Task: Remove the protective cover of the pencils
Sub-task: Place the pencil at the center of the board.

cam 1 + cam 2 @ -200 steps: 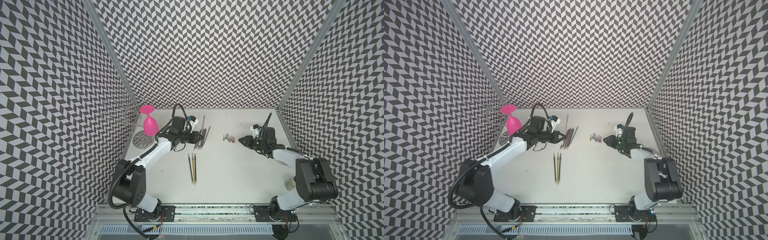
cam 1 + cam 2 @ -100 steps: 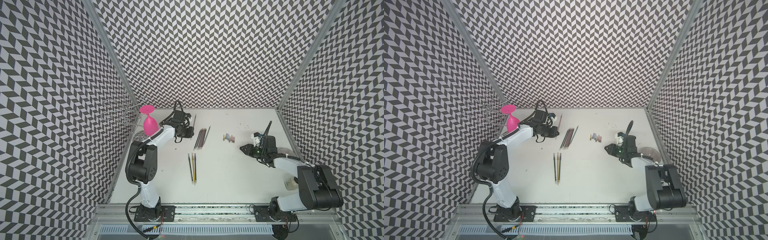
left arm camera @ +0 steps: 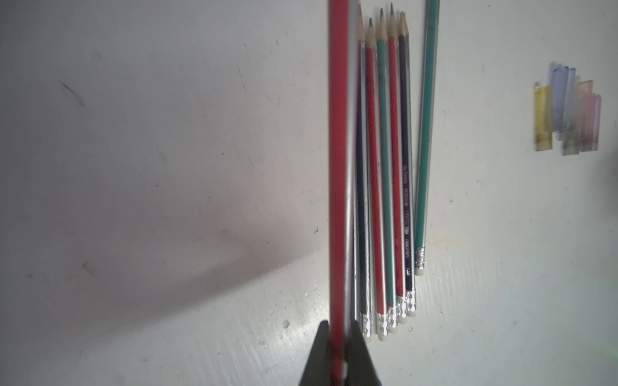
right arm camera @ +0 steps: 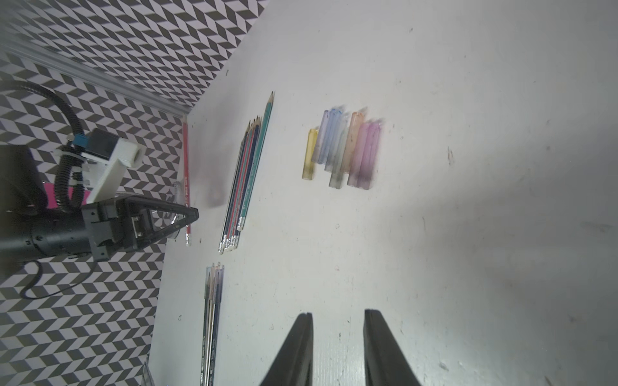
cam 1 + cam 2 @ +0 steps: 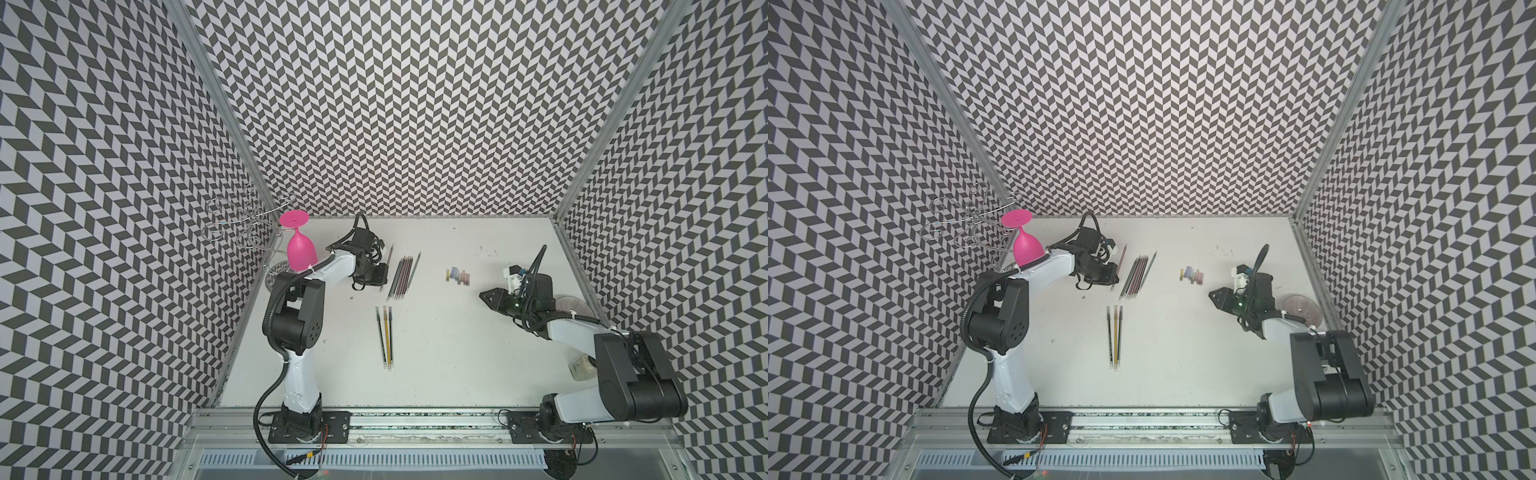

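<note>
Beside the pencil row (image 3: 384, 167), the left gripper (image 3: 338, 326) stayed clamped on a red pencil (image 3: 338, 167); the right gripper (image 4: 337, 314), jaws apart, had drawn back from the covers (image 4: 344, 150).

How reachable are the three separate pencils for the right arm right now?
Probably yes. The right gripper is open and empty, with only bare table between it and the three pencils. The left gripper, shut on a red pencil, is farther back, out of the way.
</note>
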